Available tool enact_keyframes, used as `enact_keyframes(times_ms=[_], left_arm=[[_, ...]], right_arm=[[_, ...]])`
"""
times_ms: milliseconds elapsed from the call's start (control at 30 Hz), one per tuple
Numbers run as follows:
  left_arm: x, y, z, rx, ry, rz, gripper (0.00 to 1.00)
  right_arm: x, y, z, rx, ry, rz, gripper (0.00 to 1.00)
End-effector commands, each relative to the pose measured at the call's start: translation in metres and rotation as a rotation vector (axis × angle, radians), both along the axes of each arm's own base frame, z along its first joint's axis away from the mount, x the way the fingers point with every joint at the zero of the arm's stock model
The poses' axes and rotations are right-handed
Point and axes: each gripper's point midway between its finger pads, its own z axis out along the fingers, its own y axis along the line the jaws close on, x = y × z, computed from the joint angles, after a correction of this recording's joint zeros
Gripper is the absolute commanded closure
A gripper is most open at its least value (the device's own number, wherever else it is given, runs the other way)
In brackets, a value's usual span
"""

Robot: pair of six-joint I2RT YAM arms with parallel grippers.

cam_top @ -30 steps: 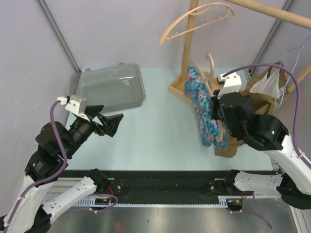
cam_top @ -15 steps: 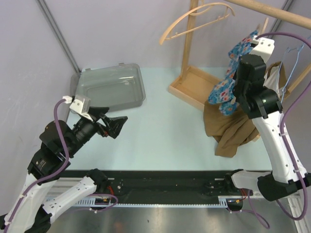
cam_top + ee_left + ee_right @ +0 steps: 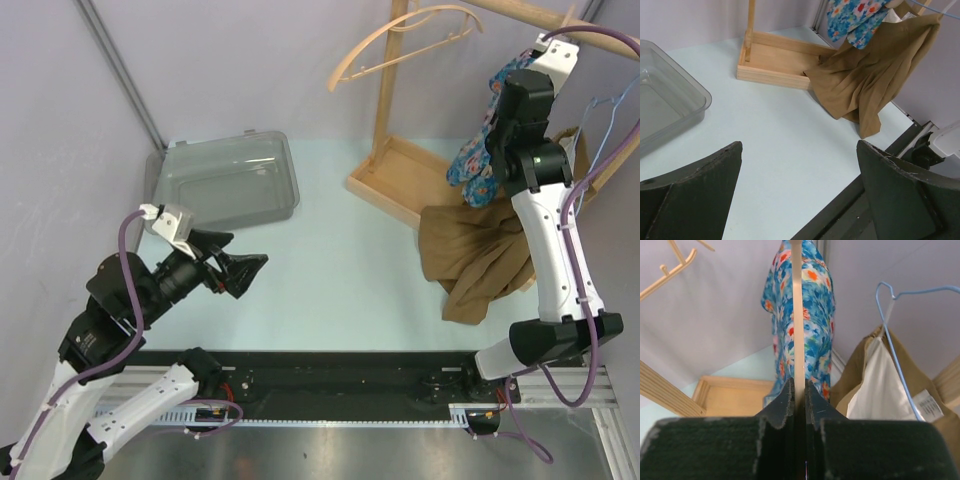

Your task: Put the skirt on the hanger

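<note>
Moved across and slightly up since 1 second ago, from beside the rack's base tray to the far right, just under the wooden rail, carrying the load with it.

Item 1, right gripper: jaws pressed together on a thin pale wooden strip, taken to be the hanger. Long axis of strip running straight out from the fingertips, upright in the wrist view.

Item 2, skirt: blue floral, draped about that strip and hanging down on both sides of it, off the table. Apparently already on the hanger; exact seating hidden by folds.

Item 3, rail: just above and beyond the gripper, crossing at a slant. Judged the target for hooking; hook end out of sight.

Item 4, blue wire hanger with brown garment: just beside the skirt on the right, a likely snag.

Item 5, left gripper: fingers spread wide, holding nothing, over the near-left table by the clear bin, well apart from the skirt. Right arm by far the nearer.
</note>
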Motion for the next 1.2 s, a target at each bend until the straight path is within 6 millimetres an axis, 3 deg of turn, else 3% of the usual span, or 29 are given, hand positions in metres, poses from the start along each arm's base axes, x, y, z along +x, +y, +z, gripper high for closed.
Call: enact_keyframes(times_ms=[0, 200, 367, 400, 467, 500, 567, 633, 733, 833, 967, 1033, 1100, 1167], left_arm=[[-0.002, 0.001, -0.001, -0.029, 0.026, 0.009, 0.0], [0.004, 0.001, -0.014, -0.017, 0.088, 0.042, 0.0], [0.012, 0.004, -0.027, -0.02, 0.14, 0.097, 0.0], [0.015, 0.006, -0.03, -0.016, 0.149, 0.12, 0.0], [0.018, 0.007, -0.037, -0.011, 0.175, 0.142, 0.0], [0.02, 0.01, -0.041, -0.003, 0.186, 0.163, 0.0], [0.023, 0.012, -0.048, 0.007, 0.21, 0.189, 0.0], [0.026, 0.017, -0.051, 0.007, 0.221, 0.227, 0.0], [0.028, 0.024, -0.059, 0.019, 0.24, 0.274, 0.0], [0.028, 0.028, -0.069, 0.032, 0.257, 0.298, 0.0], [0.028, 0.031, -0.08, 0.04, 0.278, 0.317, 0.0], [0.028, 0.032, -0.084, 0.037, 0.284, 0.326, 0.0], [0.03, 0.035, -0.086, 0.042, 0.289, 0.345, 0.0], [0.032, 0.038, -0.089, 0.046, 0.296, 0.369, 0.0]], right_arm=[[0.016, -0.001, 0.028, 0.055, -0.122, 0.034, 1.0], [0.038, 0.017, 0.007, 0.072, -0.053, 0.12, 1.0], [0.038, 0.033, -0.002, 0.084, -0.017, 0.171, 1.0], [0.032, 0.034, 0.004, 0.086, -0.032, 0.175, 0.81], [0.025, 0.036, 0.013, 0.086, -0.052, 0.176, 0.53], [0.019, 0.037, 0.019, 0.091, -0.067, 0.177, 0.32], [0.006, 0.037, 0.034, 0.096, -0.099, 0.191, 0.21], [-0.006, 0.038, 0.045, 0.1, -0.104, 0.214, 0.03], [-0.027, 0.042, 0.05, 0.119, -0.096, 0.254, 0.0], [-0.047, 0.06, 0.039, 0.124, -0.052, 0.326, 0.0], [-0.088, 0.088, 0.008, 0.13, -0.003, 0.418, 0.0], [-0.103, 0.11, -0.006, 0.142, 0.016, 0.484, 0.0], [-0.12, 0.114, -0.028, 0.157, 0.045, 0.496, 0.0], [-0.132, 0.131, -0.042, 0.17, 0.066, 0.556, 0.0]])
